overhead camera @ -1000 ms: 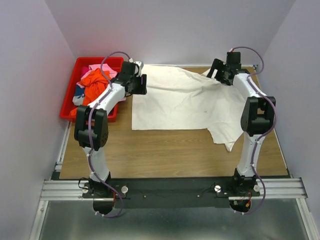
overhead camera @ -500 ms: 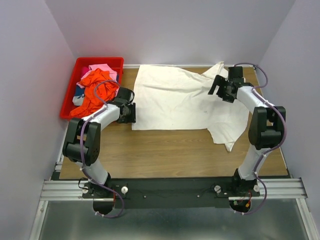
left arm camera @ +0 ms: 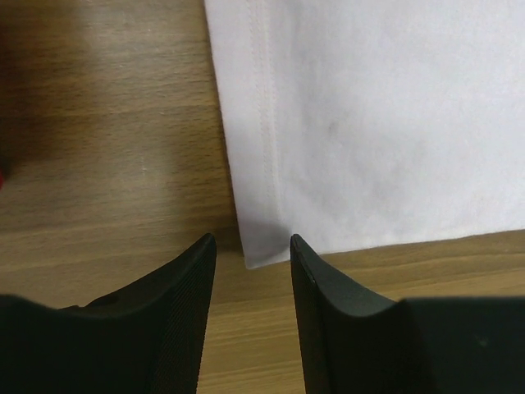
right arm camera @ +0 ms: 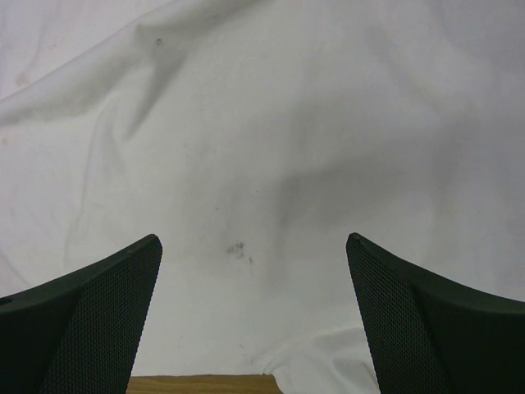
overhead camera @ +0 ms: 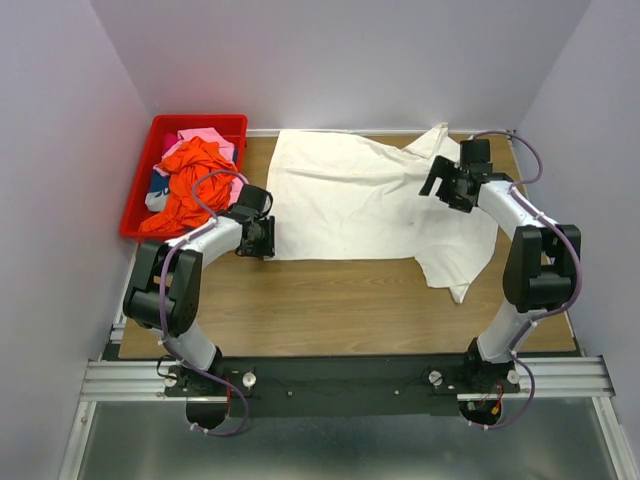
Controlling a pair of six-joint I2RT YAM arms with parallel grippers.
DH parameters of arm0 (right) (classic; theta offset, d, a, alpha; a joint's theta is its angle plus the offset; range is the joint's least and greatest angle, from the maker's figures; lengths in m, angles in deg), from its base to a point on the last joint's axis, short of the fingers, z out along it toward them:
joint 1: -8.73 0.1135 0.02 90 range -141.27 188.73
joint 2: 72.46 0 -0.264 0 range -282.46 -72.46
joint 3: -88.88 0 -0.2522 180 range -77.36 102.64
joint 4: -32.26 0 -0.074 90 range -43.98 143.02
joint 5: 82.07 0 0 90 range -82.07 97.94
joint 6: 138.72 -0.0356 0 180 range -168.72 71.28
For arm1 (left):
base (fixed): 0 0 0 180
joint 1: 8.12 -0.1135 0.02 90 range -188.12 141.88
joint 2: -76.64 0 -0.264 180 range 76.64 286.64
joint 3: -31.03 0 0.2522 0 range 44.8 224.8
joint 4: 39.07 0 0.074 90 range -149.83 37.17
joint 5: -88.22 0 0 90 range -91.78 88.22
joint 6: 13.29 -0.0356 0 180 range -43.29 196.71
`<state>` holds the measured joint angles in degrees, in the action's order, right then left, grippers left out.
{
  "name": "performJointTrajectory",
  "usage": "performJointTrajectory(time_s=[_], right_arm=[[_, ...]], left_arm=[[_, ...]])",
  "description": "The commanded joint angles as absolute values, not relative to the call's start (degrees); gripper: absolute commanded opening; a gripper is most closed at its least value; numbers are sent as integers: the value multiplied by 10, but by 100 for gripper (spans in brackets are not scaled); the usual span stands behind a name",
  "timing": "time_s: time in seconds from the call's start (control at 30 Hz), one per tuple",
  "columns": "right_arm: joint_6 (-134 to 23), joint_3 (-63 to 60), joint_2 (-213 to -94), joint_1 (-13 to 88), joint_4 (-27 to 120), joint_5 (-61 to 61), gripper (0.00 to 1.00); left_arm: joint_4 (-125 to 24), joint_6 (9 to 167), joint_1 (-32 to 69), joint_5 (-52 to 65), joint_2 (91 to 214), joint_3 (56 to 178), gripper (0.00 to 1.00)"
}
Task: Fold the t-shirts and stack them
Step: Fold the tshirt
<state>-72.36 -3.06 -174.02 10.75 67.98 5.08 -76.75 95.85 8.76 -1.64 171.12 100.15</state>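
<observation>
A large white t-shirt (overhead camera: 360,200) lies spread on the wooden table, rumpled on its right side. My left gripper (overhead camera: 262,238) is low at its near left corner. In the left wrist view that corner (left arm camera: 256,256) lies between the fingertips (left arm camera: 203,250), and the jaws (left arm camera: 250,243) are partly apart. My right gripper (overhead camera: 441,186) hovers over the shirt's right part, wide open (right arm camera: 254,243) with nothing held. Orange-red (overhead camera: 190,175), pink (overhead camera: 207,136) and dark blue-patterned (overhead camera: 160,186) t-shirts are piled in the bin.
The red plastic bin (overhead camera: 148,135) stands at the far left corner, on the table. Purple-grey walls close in on the left, back and right. Bare wood (overhead camera: 330,300) runs between the shirt and the arm bases.
My left gripper has come from beside the bin down to the white shirt's near left corner, and its jaws have narrowed. The right gripper has shifted slightly nearer, over the shirt.
</observation>
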Motion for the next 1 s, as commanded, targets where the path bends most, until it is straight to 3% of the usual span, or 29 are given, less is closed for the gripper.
performJointTrajectory(time_s=[0.0,0.07,0.17,0.3,0.4,0.97], right_arm=[[-731,-45,-1719,106,680,66,100],[-731,-47,-1717,106,680,66,100],[-732,-54,-1711,106,680,66,100],[-733,-77,-1694,106,681,64,100],[-739,-113,-1677,105,681,60,100],[-806,-264,-1550,106,730,95,100]], left_arm=[[-754,964,92,4,1694,989,49],[-752,964,92,7,1695,986,49],[-752,965,92,10,1702,980,40],[-748,967,92,15,1709,970,13],[-745,964,90,2,1716,976,0],[-743,924,-8,41,1834,1186,0]])
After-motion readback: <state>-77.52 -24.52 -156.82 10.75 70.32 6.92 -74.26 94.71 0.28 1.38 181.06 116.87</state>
